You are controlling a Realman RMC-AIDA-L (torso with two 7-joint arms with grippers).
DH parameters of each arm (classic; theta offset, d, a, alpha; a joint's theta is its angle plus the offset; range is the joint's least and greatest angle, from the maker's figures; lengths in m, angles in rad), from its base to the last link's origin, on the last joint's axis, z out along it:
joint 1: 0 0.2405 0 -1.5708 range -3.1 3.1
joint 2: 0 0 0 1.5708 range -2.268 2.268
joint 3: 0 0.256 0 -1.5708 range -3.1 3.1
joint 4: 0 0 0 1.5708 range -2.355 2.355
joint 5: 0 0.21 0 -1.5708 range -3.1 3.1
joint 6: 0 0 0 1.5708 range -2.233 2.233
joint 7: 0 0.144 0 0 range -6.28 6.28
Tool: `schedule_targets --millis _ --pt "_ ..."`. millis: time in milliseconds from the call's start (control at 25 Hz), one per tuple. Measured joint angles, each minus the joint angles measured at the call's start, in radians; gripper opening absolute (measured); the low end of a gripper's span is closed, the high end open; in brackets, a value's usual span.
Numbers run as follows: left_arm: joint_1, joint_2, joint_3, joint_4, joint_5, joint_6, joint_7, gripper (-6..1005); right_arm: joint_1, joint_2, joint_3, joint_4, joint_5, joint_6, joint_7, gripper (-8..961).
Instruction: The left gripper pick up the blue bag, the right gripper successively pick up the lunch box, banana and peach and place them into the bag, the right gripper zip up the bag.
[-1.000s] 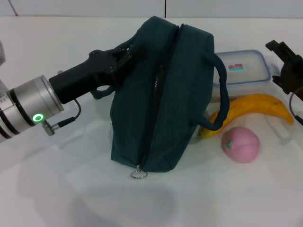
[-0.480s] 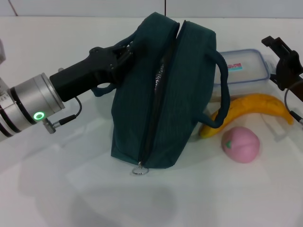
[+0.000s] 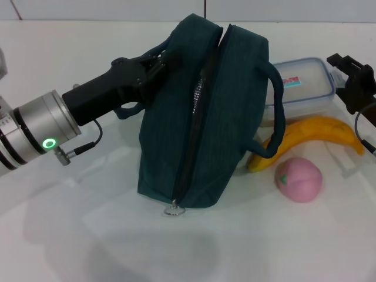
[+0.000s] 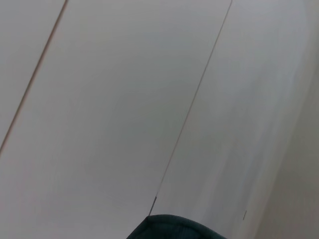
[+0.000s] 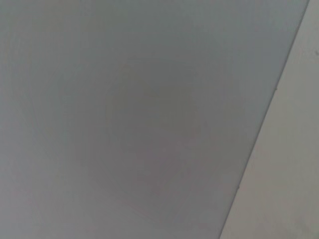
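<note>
While left gripper (image 3: 157, 66) seemingly clamps blue bag (image 3: 202, 117), lunch box (image 3: 302, 88) label stays unreadable

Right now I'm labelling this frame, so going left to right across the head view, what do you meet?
left gripper → blue bag → peach → right gripper. The lunch box and banana are left out, since their spans overlap the bag and peach.

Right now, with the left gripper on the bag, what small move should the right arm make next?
Probably close the right gripper on the lunch box. It touches the box's outer end, the box lies behind the blue bag, and the left gripper holds the bag.
</note>
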Motion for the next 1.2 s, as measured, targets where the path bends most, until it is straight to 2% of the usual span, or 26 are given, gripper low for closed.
schedule_targets --millis 80,200,480,640,760,1040,1200 --pt "0.0 0.0 0.002 0.0 0.0 0.0 0.0 43 0.0 0.0 0.0 -0.002 -0.005 -0.002 -0.007 620" --pt "0.0 0.0 0.003 0.0 0.0 0.003 0.0 43 0.0 0.0 0.0 0.001 -0.008 -0.003 -0.019 408" --pt "0.0 0.0 0.0 0.0 0.0 0.009 0.0 44 -0.002 0.0 0.005 0.001 -0.009 -0.033 -0.07 182" --pt "0.001 0.0 -0.001 0.0 0.0 0.009 0.0 44 -0.002 0.0 0.01 -0.001 -0.01 -0.075 -0.141 129" --pt "0.004 0.002 0.003 0.0 0.0 0.017 0.008 44 -0.012 0.0 0.004 -0.02 -0.03 -0.102 -0.201 126" --pt "0.018 0.011 0.003 0.009 0.009 0.072 0.055 44 -0.05 -0.001 -0.064 -0.198 -0.222 -0.165 -0.278 124" --pt "0.024 0.014 0.0 0.011 0.01 0.077 0.068 43 -0.074 0.0 -0.065 -0.213 -0.224 -0.213 -0.397 125"
